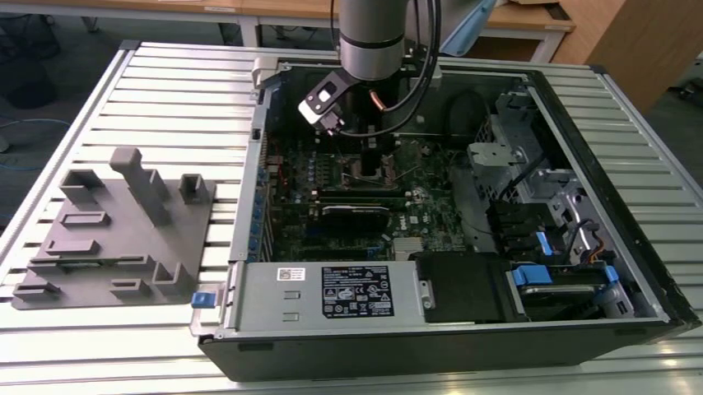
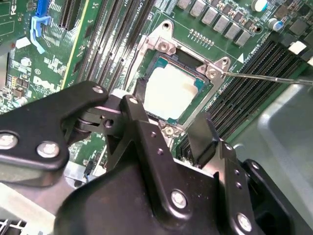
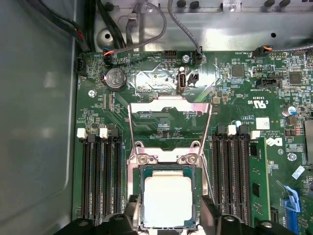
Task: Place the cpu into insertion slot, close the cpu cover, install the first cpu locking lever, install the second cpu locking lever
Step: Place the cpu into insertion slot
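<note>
we are seeing free room straight above the cpu point(image 3: 167, 199), where the gripper point(image 2: 170, 108) is straddling it, fingers point(image 2: 201, 139) spread. the raised cpu cover point(image 3: 171, 104), a thin lever point(image 2: 264, 77) and memory slots point(image 3: 100, 181) are hemming it in around.

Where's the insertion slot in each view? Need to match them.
Exterior view: the insertion slot on the green board, straight under the gripper.
Second wrist view: the insertion slot between the open gripper's fingertips, the cpu seated inside.
First wrist view: the insertion slot beside the raised cpu cover.
Shared landmark: the gripper over it.
</note>
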Robot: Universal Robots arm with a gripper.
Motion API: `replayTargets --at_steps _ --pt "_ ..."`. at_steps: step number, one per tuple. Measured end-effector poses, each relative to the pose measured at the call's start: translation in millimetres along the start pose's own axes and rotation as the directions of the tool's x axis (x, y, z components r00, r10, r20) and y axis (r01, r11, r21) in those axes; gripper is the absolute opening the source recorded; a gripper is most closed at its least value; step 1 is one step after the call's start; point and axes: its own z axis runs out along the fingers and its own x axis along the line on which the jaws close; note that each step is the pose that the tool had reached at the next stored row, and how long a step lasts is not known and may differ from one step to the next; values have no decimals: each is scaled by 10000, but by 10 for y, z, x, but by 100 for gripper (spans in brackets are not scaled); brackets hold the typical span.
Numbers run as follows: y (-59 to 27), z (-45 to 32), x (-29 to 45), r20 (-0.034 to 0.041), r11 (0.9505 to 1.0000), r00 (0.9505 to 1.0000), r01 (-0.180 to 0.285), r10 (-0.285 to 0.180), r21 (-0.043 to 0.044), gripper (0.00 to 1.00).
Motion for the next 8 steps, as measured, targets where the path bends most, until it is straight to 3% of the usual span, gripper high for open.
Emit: replayTargets --at_steps 1,3,6,8 --pt "0 0 0 0 10000 10000 0 0 0 60" --pt "0 -1 0 0 10000 10000 0 0 0 47" --pt "0 -1 0 0 10000 10000 0 0 0 42" --pt "0 -2 0 0 10000 10000 0 0 1 30"
